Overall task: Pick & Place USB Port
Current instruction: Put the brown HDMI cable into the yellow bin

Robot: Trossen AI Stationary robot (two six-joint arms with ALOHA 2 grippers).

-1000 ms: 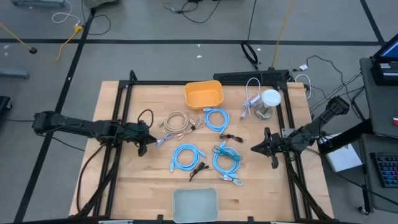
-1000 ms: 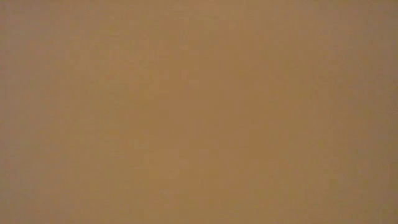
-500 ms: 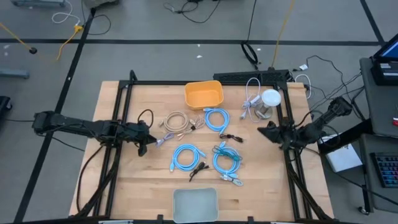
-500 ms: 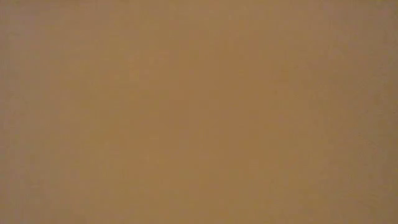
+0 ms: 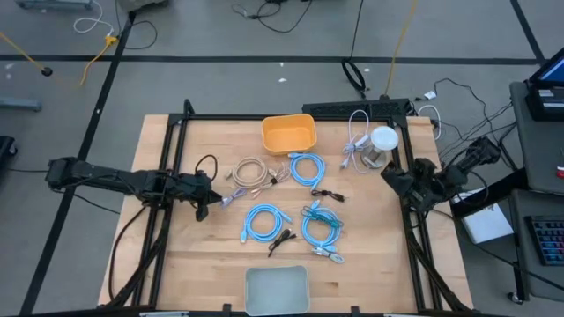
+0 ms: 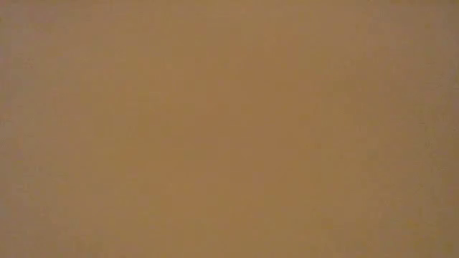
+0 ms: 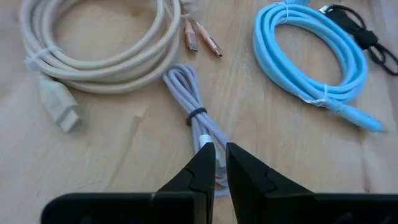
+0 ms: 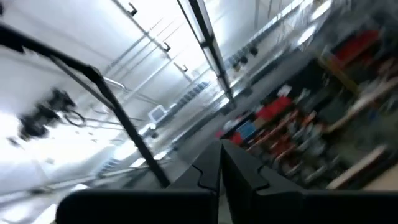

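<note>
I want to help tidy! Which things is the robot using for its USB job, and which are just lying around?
In the job: left gripper, nearly shut over the lilac cable; orange bin and grey tray, probably drop spots.
Lying about: beige cable, blue cable coils, white cable; right gripper waits shut, off right.

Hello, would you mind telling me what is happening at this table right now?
The left tool is nearly shut over a small lavender cable bundle lying on the wooden table, beside a beige cable coil. The right tool is shut and empty, raised at the table's right edge near the white cup.
</note>
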